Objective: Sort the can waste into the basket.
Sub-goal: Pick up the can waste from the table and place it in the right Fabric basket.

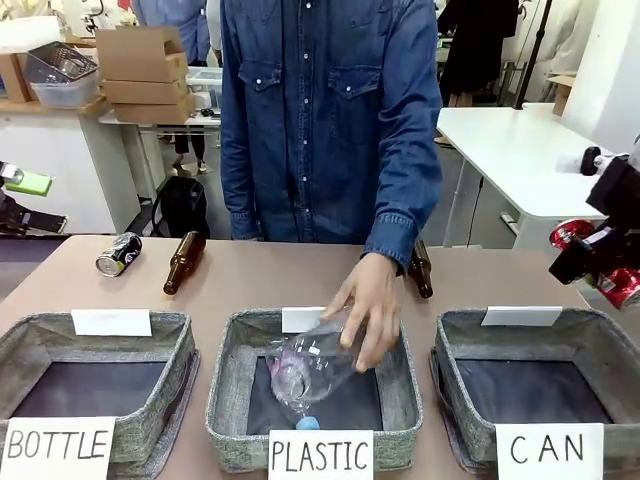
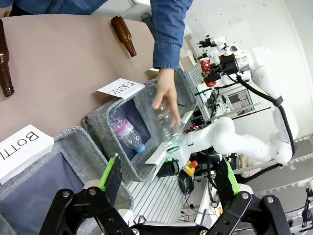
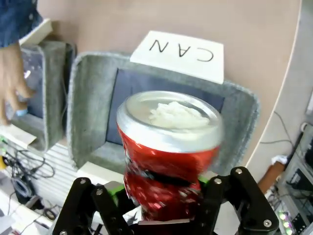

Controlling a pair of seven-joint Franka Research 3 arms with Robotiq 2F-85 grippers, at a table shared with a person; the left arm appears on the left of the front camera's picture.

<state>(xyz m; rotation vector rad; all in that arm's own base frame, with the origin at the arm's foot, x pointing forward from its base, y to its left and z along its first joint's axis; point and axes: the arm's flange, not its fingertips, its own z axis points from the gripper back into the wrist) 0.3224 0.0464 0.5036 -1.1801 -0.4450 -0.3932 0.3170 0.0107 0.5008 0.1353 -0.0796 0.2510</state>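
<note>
red can (image 3: 168, 156) clamped in the right gripper (image 3: 161, 193), jaws closed on its crumpled body, silver end up. held high over the basket (image 3: 88, 103) signed "can", probably so a release drops it straight in. right wrist view shows the dark lining below is bare. front view adds that the gripper hangs toward that basket's right side, so maybe not centred yet. left gripper (image 2: 171, 176) spread wide, holding nothing, parked clear. dark can (image 1: 118, 254) lies on its side far left on the table (image 1: 300, 270), near a brown bottle (image 1: 184, 262), not yet sorted. person's hand (image 1: 368, 305) is lowering a clear bottle (image 1: 310, 365) into the middle basket (image 1: 228, 400); best keep the arms off that lane.
</note>
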